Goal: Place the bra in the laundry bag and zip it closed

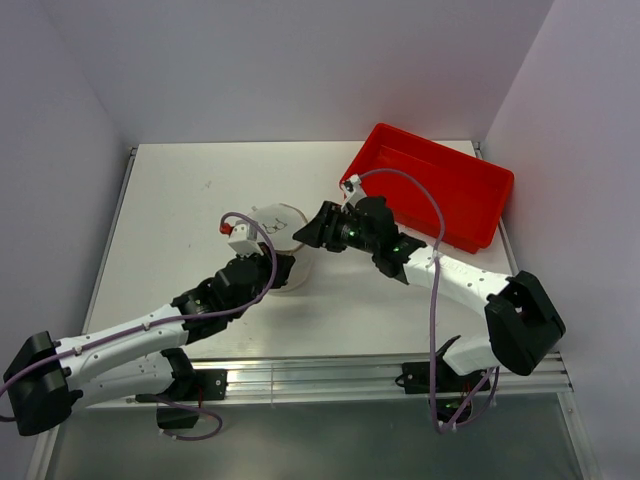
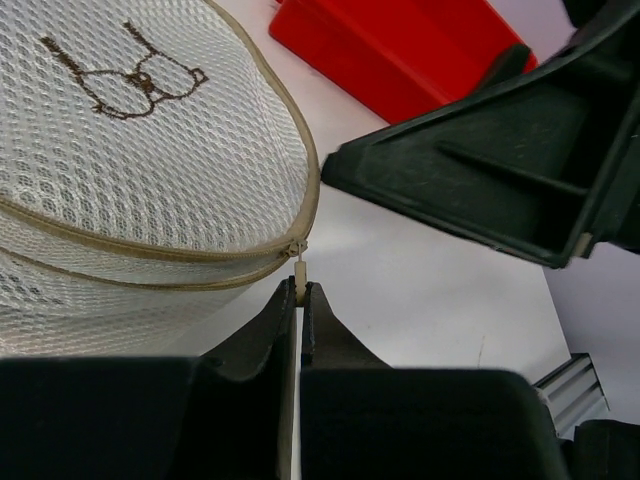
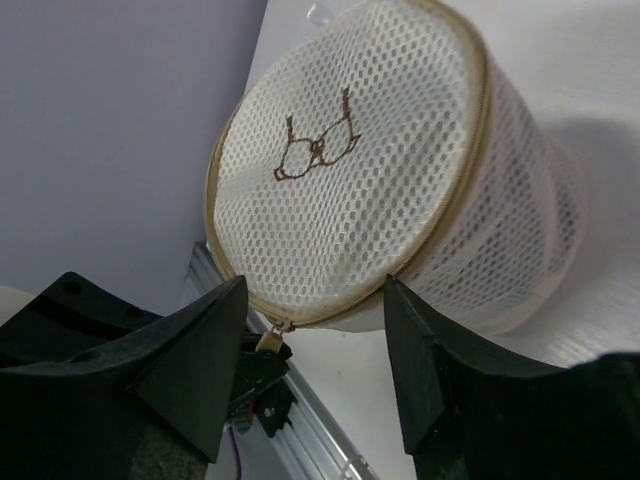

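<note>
The laundry bag [image 1: 274, 228] is a round white mesh pouch with a beige zipper rim and a brown embroidered bra outline on its lid. It fills the left of the left wrist view [image 2: 140, 150]. My left gripper [image 2: 300, 290] is shut on the small beige zipper pull [image 2: 299, 272] at the bag's rim. In the top view the left gripper [image 1: 283, 266] is at the bag's near side. My right gripper [image 3: 315, 288] is open, its jaws straddling the bag's [image 3: 340, 170] edge without gripping; in the top view it [image 1: 306, 232] is at the bag's right. The bra is not visible.
A red plastic tray [image 1: 432, 186] stands at the back right, close behind the right arm; its corner shows in the left wrist view [image 2: 400, 50]. A right finger [image 2: 500, 170] looms near the left gripper. The table's metal front rail [image 1: 330, 378] runs along the near edge.
</note>
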You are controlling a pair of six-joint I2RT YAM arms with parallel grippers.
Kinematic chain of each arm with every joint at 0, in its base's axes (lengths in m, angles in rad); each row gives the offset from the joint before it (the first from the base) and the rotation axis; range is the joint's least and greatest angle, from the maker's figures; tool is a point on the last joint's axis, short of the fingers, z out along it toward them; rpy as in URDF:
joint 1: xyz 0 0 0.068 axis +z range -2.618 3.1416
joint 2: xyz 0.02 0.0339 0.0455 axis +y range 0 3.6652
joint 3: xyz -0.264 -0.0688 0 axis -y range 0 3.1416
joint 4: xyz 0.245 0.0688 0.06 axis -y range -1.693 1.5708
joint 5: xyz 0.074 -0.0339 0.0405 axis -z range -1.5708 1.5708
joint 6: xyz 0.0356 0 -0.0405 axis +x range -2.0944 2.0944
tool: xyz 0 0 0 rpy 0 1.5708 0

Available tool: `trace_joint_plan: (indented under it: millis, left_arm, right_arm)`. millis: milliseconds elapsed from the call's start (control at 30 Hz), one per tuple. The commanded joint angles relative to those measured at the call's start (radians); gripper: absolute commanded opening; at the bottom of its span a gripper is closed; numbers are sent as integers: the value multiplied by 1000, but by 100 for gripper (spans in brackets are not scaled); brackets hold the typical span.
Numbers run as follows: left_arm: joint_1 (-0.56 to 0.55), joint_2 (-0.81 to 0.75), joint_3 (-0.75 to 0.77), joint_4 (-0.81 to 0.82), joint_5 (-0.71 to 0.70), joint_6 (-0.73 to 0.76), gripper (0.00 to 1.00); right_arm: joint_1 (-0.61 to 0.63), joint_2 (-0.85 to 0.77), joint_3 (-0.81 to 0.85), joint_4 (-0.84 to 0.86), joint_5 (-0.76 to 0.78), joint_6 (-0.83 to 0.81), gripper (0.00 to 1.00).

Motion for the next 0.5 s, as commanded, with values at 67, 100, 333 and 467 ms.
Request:
trace_joint_plan:
  millis: [67, 100, 333, 467]
  left_arm:
    - [-5, 0, 30, 94, 54, -11, 0]
    - [-5, 0, 30, 93, 54, -11, 0]
    - [-5, -5, 18, 88, 57, 6, 0]
    - [-5, -14, 15, 85, 36, 18, 0]
  right_arm:
    - [26, 39, 11, 101, 0, 64, 60]
    - [26, 47, 14, 95, 11, 62, 58]
    - [23, 58, 27, 48, 61, 26, 57]
    - [26, 23, -5, 24, 106, 10, 68]
